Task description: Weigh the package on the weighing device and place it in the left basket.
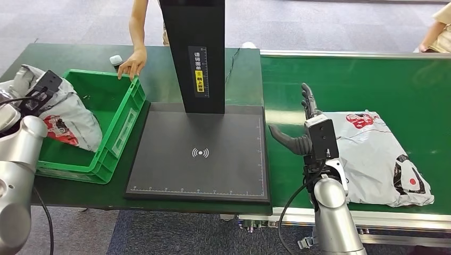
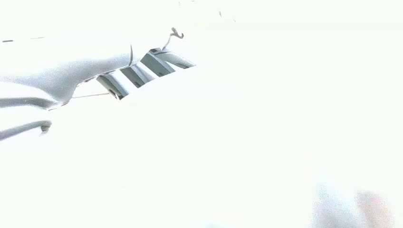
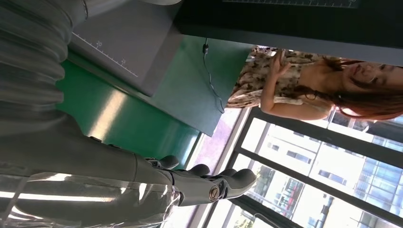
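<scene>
A grey-white package with red print lies in the green basket at the left. My left wrist hangs over that package, and the hand beyond it is hidden; the left wrist view is washed out white by glare. A second package of the same kind lies on the green conveyor at the right. My right hand rests at this package's left edge, fingers straight and thumb spread, holding nothing. In the right wrist view the fingers stretch out before the green conveyor and the windows.
The dark weighing platform with its black post stands in the middle, bare. A person's hand rests on the basket's far rim, beside a small white object. Another person's arm shows at the far right.
</scene>
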Action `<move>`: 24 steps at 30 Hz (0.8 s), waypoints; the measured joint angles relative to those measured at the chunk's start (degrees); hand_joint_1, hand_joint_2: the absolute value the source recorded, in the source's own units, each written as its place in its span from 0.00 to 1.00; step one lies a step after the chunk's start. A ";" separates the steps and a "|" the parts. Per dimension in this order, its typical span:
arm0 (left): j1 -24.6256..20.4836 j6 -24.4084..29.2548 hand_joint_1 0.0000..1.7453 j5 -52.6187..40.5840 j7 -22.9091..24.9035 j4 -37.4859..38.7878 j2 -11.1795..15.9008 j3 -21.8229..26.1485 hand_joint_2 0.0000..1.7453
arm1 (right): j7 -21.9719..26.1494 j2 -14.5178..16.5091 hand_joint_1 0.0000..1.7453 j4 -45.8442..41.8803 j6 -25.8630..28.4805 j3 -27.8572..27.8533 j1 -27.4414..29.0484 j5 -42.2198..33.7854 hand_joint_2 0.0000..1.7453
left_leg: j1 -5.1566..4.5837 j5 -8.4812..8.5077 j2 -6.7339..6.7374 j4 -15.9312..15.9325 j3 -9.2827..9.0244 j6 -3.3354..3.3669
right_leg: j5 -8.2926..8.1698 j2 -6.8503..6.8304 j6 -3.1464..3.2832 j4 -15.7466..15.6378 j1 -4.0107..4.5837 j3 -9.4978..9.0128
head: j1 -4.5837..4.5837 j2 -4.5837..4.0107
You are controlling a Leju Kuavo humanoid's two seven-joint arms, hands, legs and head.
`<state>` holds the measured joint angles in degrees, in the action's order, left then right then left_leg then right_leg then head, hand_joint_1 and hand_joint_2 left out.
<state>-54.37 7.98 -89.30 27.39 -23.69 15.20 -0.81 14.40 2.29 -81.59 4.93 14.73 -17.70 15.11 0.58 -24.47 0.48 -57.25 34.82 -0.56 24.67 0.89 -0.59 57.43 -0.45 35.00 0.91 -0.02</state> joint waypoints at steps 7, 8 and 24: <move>0.01 -2.31 0.00 0.53 -1.59 1.82 0.05 1.28 1.00 | 0.00 0.00 0.00 0.85 -0.50 0.31 -0.87 -0.32 1.00 | -0.02 0.00 -0.03 -0.01 0.01 0.00 | 0.01 -0.03 -0.01 -0.01 -0.03 0.00 | 0.00 0.00; 0.07 -2.53 0.00 0.55 -2.05 1.98 -0.01 1.47 1.00 | 0.00 0.00 0.00 0.93 -0.59 0.33 -0.92 -0.33 1.00 | -0.02 0.00 -0.04 -0.01 0.01 0.00 | 0.01 -0.03 -0.01 -0.01 -0.03 0.00 | 0.01 0.00; 2.54 18.97 0.00 8.46 -20.77 -1.71 -3.24 7.37 1.00 | -0.14 0.00 0.00 -0.85 -0.58 0.34 0.72 0.02 1.00 | -0.03 0.00 -0.02 -0.02 -0.02 0.00 | 0.01 -0.02 -0.01 -0.02 -0.04 0.01 | -0.01 0.00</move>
<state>-51.83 26.95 -80.83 6.62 -25.40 11.95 6.56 14.27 2.29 -82.44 4.35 15.07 -16.99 15.13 0.56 -24.48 0.46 -57.28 34.81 -0.56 24.67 0.88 -0.60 57.40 -0.49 35.02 0.90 -0.02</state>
